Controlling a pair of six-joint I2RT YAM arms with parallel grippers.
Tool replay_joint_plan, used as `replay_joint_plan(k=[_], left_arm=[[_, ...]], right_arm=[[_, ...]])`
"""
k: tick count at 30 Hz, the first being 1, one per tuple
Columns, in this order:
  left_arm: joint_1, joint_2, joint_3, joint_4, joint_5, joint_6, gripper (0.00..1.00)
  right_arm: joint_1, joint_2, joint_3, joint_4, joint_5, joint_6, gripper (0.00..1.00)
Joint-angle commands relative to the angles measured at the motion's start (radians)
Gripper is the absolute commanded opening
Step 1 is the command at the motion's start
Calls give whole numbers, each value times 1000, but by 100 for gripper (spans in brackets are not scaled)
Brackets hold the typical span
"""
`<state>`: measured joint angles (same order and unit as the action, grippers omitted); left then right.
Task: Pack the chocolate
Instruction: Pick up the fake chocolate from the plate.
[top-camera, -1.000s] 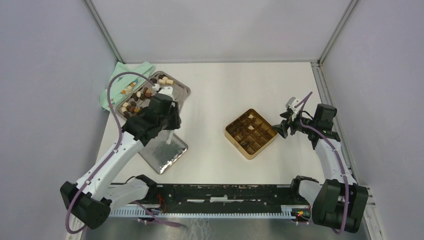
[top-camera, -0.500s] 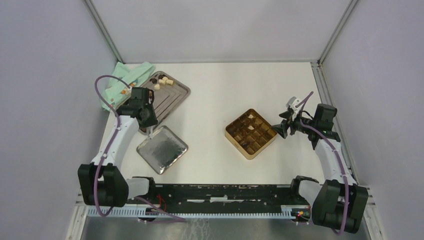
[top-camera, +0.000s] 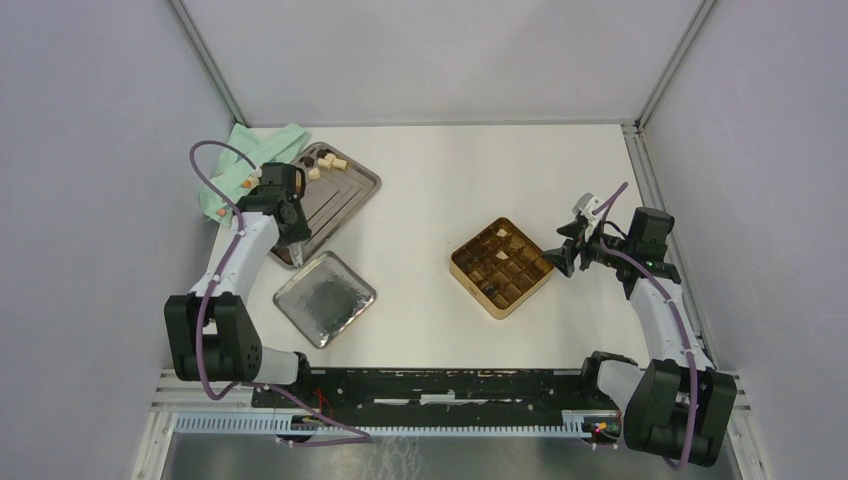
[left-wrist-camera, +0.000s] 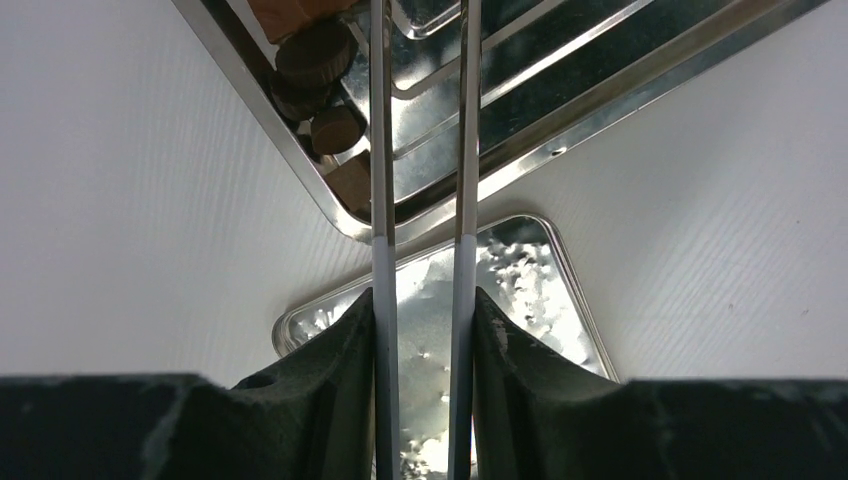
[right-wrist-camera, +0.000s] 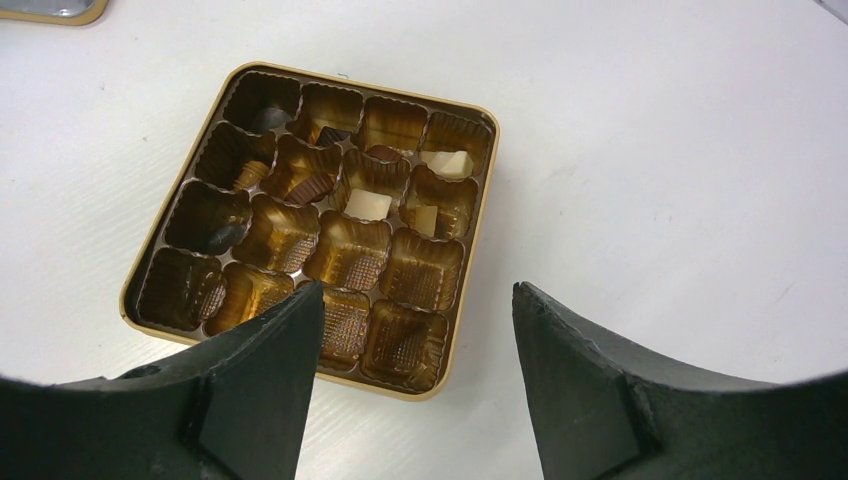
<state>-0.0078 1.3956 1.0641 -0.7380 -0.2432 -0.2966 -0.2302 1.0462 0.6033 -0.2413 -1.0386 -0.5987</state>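
Chocolate pieces lie on a shiny metal tray (top-camera: 352, 188) at the back left: cream ones (top-camera: 330, 161) at its far end, dark round ones (left-wrist-camera: 314, 56) by its near-left rim. My left gripper (top-camera: 292, 247) (left-wrist-camera: 424, 296) hovers over that rim, shut on a pair of long thin tongs (left-wrist-camera: 382, 150). The blades stand apart with nothing between them, and their tips run out of the wrist view. The gold tin (top-camera: 502, 267) (right-wrist-camera: 478, 235) lies mid-right and holds a few pieces, among them a white one (right-wrist-camera: 367, 204). My right gripper (top-camera: 561, 258) (right-wrist-camera: 415, 300) hangs open just right of the tin.
A second, smaller metal tray (top-camera: 324, 297) (left-wrist-camera: 520, 275) lies in front of the first, to the right of my left wrist. A mint-green bag (top-camera: 231, 160) lies against the left wall behind the tray. Grey walls close in the table on three sides.
My left arm has dropped and swung back-left, from high above the trays to low over the chocolate tray's near-left edge, tongs still in its jaws. The right arm has not moved.
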Motion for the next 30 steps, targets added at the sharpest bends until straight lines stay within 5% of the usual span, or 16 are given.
replay_joint_plan(k=[1, 30], left_arm=[[35, -17, 58, 47, -43, 64, 41], [87, 122, 88, 49, 54, 66, 40]], right_arm=[[-3, -15, -2, 38, -26, 7, 74], [-3, -10, -7, 40, -26, 11, 74]])
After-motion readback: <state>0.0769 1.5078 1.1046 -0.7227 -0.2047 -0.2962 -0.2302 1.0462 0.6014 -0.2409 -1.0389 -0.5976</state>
